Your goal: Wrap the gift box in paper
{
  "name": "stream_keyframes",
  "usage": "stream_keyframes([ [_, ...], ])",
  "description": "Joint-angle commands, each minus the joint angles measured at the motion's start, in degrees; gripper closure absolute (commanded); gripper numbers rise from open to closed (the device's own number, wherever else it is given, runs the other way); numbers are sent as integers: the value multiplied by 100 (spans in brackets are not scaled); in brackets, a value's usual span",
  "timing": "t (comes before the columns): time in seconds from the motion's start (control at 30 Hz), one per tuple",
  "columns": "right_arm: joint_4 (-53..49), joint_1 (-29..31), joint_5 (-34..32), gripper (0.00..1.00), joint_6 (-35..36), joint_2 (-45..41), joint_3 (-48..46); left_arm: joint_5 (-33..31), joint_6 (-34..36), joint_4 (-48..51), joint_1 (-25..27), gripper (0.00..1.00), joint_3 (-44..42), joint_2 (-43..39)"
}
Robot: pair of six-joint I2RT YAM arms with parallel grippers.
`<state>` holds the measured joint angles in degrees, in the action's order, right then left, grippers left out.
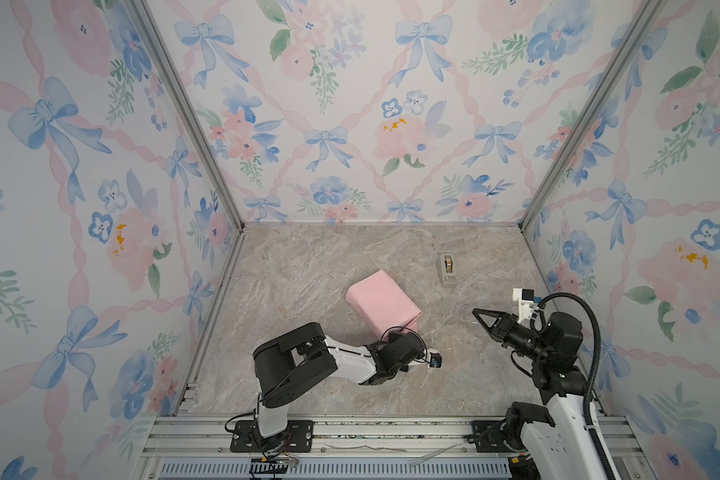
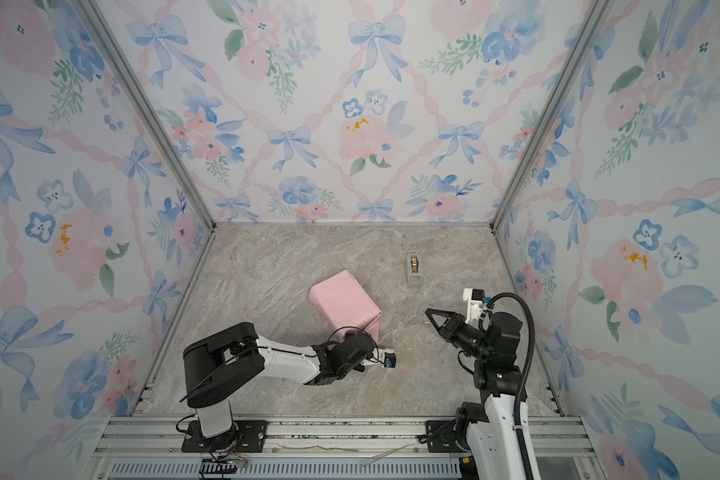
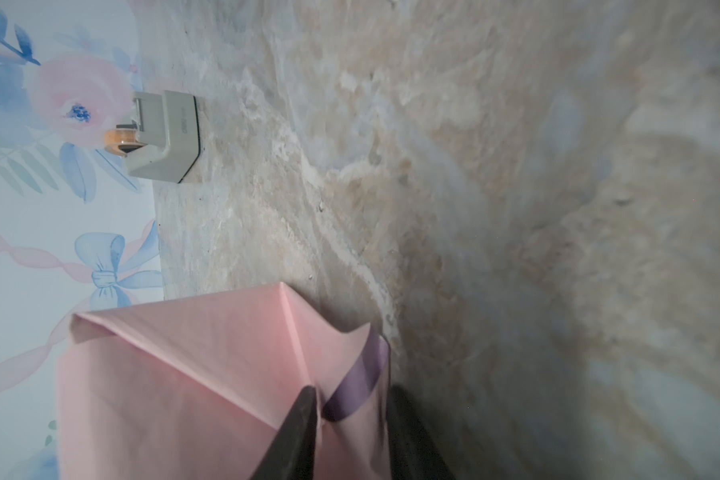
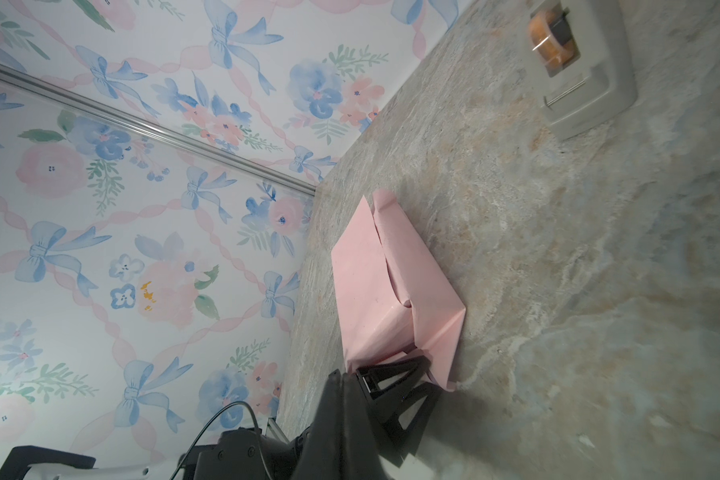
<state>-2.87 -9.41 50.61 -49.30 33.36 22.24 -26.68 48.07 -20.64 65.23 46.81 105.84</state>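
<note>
Aluminium rails (image 1: 350,434) run along the bottom edge in both top views, with the two arm bases bolted onto them. Just above them, the left gripper (image 3: 352,392) meets the lower right corner of the paper (image 1: 381,305). The paper sits at the centre of the marble-patterned table (image 1: 300,266) as a pink folded parcel, turned askew to the walls. It covers the gift box completely, so the box cannot be seen. In the left wrist view the dark fingers (image 3: 302,419) stand parted on either side of a loose flap at the parcel's end, and lilac shows along the flap's edge. To the right of the parcel and well apart from it, the right gripper (image 1: 476,311) is clenched to a point, holds a small piece of clear tape, and aims toward the parcel. A beige tape dispenser (image 1: 447,270) stands at the upper right of the table, apart from the parcel and nearer the right wall. Bare surface lies open to the left of the parcel, above it toward the back wall, and at lower centre between the two arms.
</note>
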Motion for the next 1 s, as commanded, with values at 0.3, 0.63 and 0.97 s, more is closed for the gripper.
stream_keyframes([
  [0.3,-95,-55,100,100,-62,-154,-115,-1091,478,-1565,173,54,-427,84],
  [0.63,-56,-59,116,100,-80,-153,-159,-1622,831,-2649,214,46,-923,86],
  [0.97,-23,-61,150,100,-89,-155,-176,-1790,964,-3354,254,34,-1111,-23],
])
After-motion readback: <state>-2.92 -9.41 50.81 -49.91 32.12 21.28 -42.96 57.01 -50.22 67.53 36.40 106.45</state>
